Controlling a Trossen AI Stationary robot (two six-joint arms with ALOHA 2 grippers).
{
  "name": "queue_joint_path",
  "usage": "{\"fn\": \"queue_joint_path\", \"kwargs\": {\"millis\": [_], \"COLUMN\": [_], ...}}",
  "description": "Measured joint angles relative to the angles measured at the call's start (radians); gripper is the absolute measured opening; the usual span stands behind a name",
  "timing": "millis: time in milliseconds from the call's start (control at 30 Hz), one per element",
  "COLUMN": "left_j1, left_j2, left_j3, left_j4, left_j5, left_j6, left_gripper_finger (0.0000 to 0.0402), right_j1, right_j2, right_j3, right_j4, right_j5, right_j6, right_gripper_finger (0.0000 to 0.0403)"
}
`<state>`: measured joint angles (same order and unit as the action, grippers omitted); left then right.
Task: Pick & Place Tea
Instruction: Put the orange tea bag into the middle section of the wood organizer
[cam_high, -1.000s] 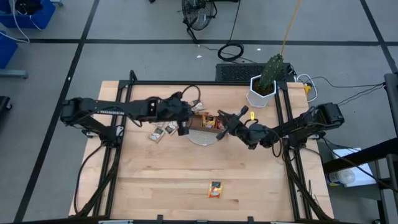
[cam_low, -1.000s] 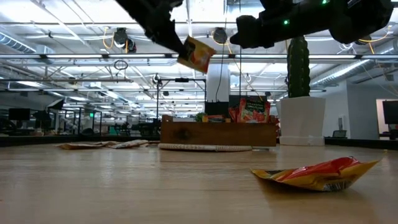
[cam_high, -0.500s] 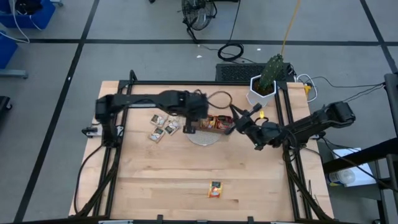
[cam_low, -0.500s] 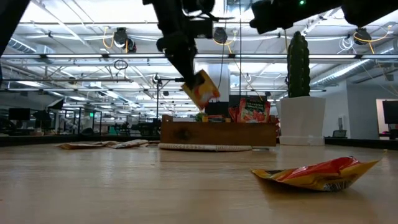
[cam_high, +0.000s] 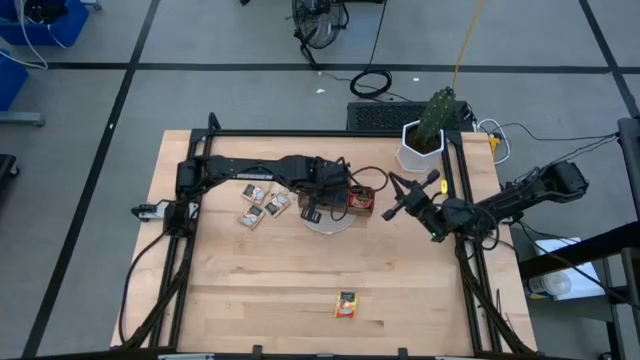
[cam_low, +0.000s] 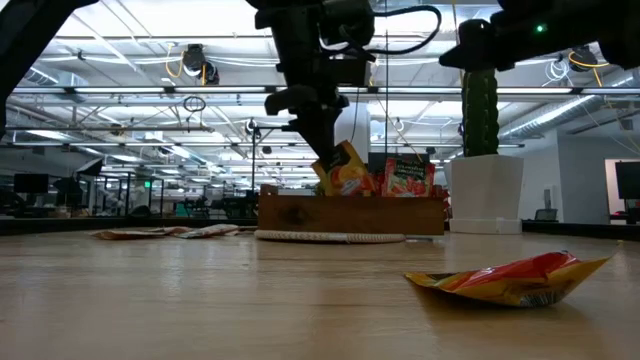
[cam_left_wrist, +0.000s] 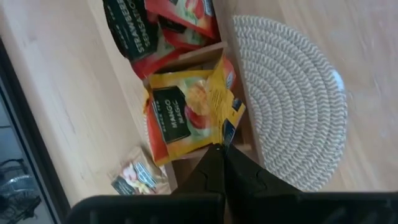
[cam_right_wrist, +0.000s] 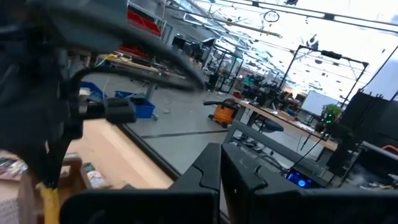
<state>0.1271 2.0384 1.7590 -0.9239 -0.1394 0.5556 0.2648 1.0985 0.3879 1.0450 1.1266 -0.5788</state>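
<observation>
Left gripper (cam_left_wrist: 222, 149) pinched shut on corner of orange-yellow sachet (cam_left_wrist: 214, 102), hanging over wooden tray (cam_low: 350, 213). Sachet light, floppy, crinkly; edge grip best. Right gripper (cam_high: 400, 203) shut, empty, beside tray.

Light wooden table (cam_high: 260, 290), black frame rails along both sides. Directly on it: round woven mat (cam_high: 327, 222) under a brown wooden tray (cam_high: 366, 213) near the far middle; a cluster of pale beige sachets (cam_high: 260, 207) just left of the mat; one orange-yellow sachet (cam_high: 346, 304) alone near the front edge; white planter with cactus (cam_high: 424, 146) at the far right.
</observation>
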Motion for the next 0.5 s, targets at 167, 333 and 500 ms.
{"fn": "queue_joint_path", "kwargs": {"millis": [167, 333, 500], "left_j1": [0.024, 0.06, 0.072], "left_j2": [0.0, 0.0, 0.028], "left_j3": [0.001, 0.001, 0.002], "left_j4": [0.002, 0.009, 0.013], "left_j5": [0.003, 0.063, 0.069], "left_j6": [-0.007, -0.028, -0.035], "left_gripper_finger": [0.0, 0.0, 0.0], "right_j1": [0.0, 0.0, 0.0], "right_j2": [-0.008, -0.008, -0.008], "right_j3": [-0.034, -0.039, -0.039], "right_j4": [0.001, 0.001, 0.001], "right_j5": [-0.001, -0.002, -0.004], "right_j6": [0.018, 0.039, 0.044], "right_gripper_finger": [0.0, 0.0, 0.0]}}
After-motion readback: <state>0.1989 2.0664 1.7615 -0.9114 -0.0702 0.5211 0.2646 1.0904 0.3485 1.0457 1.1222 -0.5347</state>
